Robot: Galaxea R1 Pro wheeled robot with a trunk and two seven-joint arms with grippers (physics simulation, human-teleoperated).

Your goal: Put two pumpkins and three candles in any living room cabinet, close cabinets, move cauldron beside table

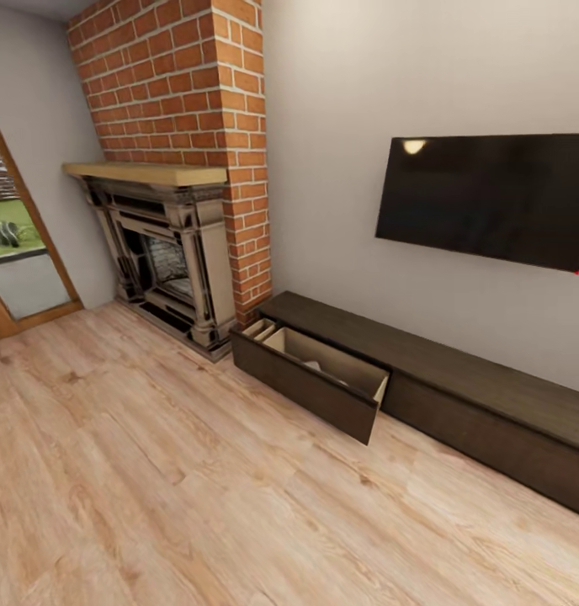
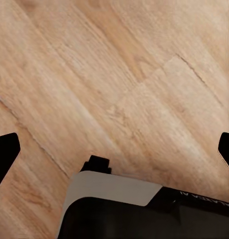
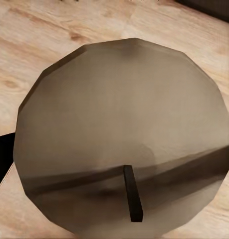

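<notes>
cabinet (image 1: pixel 458 370): long, low, dark brown, set along the wall | drawer (image 1: pixel 310 374): pulled open at the end nearest the fireplace (image 1: pixel 167 252), pale interior seen | television (image 1: pixel 491 198): mounted above the cabinet | floor (image 1: pixel 155 488): light wood planks

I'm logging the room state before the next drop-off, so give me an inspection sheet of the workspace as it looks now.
Surface: bare light wood floor.
Job's things: cabinet has its drawer by the fireplace pulled open, other fronts shut; a candle with a dark wick sits close before the right wrist camera.
Clutter: nothing seen.
Grippers: left gripper open over the floor, empty; the right gripper's state cannot be told.
Cables: nothing seen.
Surroundings: brick fireplace, wall-mounted TV, glass door.
</notes>
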